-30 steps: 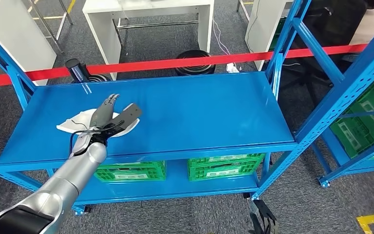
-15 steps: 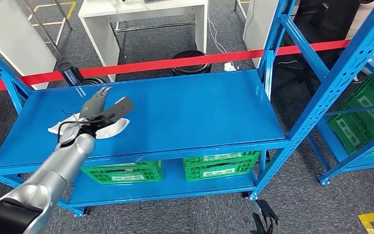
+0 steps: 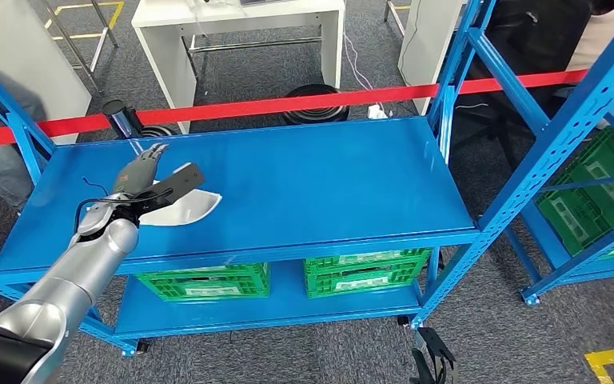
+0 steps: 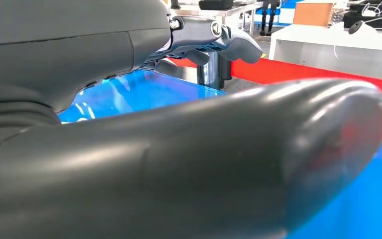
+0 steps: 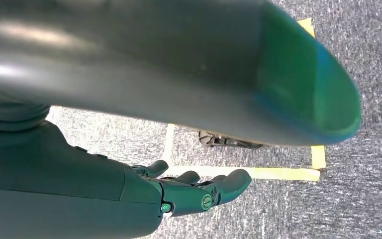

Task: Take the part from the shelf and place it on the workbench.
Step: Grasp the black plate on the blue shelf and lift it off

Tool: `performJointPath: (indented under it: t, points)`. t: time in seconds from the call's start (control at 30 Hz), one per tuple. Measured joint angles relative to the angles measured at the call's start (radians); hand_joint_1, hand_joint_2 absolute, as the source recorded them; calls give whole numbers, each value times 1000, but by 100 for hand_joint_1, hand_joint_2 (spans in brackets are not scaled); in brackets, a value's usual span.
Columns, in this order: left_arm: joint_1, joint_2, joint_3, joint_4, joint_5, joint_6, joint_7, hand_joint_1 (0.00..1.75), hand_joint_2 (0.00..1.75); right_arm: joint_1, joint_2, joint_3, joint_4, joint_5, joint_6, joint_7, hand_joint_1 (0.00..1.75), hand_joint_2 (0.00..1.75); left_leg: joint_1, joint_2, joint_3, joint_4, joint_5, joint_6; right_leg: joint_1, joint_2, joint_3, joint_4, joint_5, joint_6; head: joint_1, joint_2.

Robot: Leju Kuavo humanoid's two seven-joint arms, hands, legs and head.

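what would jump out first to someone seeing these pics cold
The left robot hand reaches over the white part lying on the left of the bright blue shelf, fingers spread above it. Behind the shelf runs a red barrier tape, and green crates sit on the lower level.

The robot's right hand (image 5: 179, 191) hangs above grey carpet (image 5: 368, 74), its dark fingers (image 5: 224, 186) loosely extended and apart, holding nothing. Yellow floor tape (image 5: 258, 173) runs across the carpet beneath the fingers.
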Motion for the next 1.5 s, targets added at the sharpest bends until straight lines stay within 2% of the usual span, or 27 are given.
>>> performJointPath:
  t: [0.33,0.5,0.8,1.1,1.5]
  points:
    - [0,70,-39,-12,-27,-64,-98,0,0,1,1,-10,0,-14,-11,5,0,0,-1,0,-1,1,0,1,-1,0,1,-3,2,3,0,0]
    - [0,98,-49,-27,-29,-75,-139,0,0,1,2,-19,0,-18,-13,6,0,0,-1,0,-1,1,0,1,-1,0,1,-3,2,3,0,0]
    - [27,175,-83,-69,-15,-77,-201,0,0,2,2,-24,0,-12,-9,0,0,0,-1,0,-1,1,0,1,-1,0,1,-3,2,3,0,0]
    - [47,226,-115,-89,-11,-66,-198,0,0,2,3,-24,0,-12,-8,-4,0,0,-1,0,-1,1,0,1,-1,0,1,-3,2,3,0,0]
    - [81,288,-158,-82,-29,-28,-147,0,0,4,3,-24,0,-5,0,-6,0,0,-1,0,-1,1,0,1,-1,0,1,-3,2,3,0,0]
